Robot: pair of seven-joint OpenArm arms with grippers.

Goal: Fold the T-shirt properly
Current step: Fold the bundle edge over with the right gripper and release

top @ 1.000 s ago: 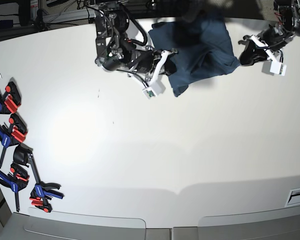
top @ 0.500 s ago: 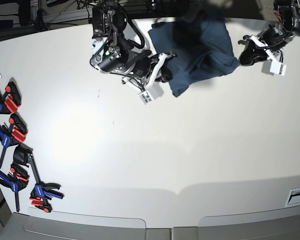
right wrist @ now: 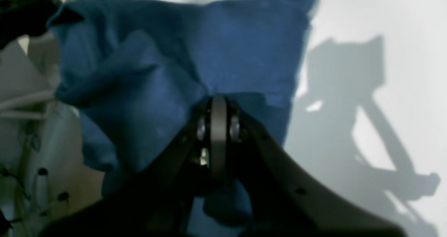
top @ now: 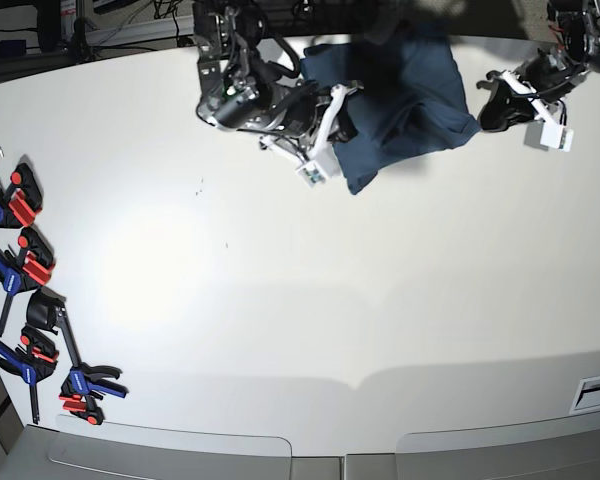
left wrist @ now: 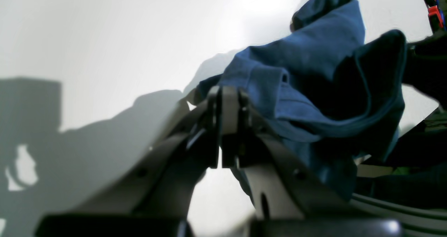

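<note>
Our right fingers (right wrist: pixel 218 106) are pinching the T-shirt (top: pixel 400 95) tight at its left edge. Our left fingers (left wrist: pixel 223 90) are closed too, touching its right edge. The soft, floppy shirt is lying bunched at the desk's (top: pixel 330 300) far side, so we are gripping hems.

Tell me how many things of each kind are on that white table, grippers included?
T-shirt: 1, dark navy-blue, rumpled.
Robot grippers: 2, the right gripper shut on the T-shirt, the left gripper shut beside its edge.
Blue-and-red clamps: about 5, clustered at the table's edge; overlap makes the count uncertain.
Total: about 8.
</note>
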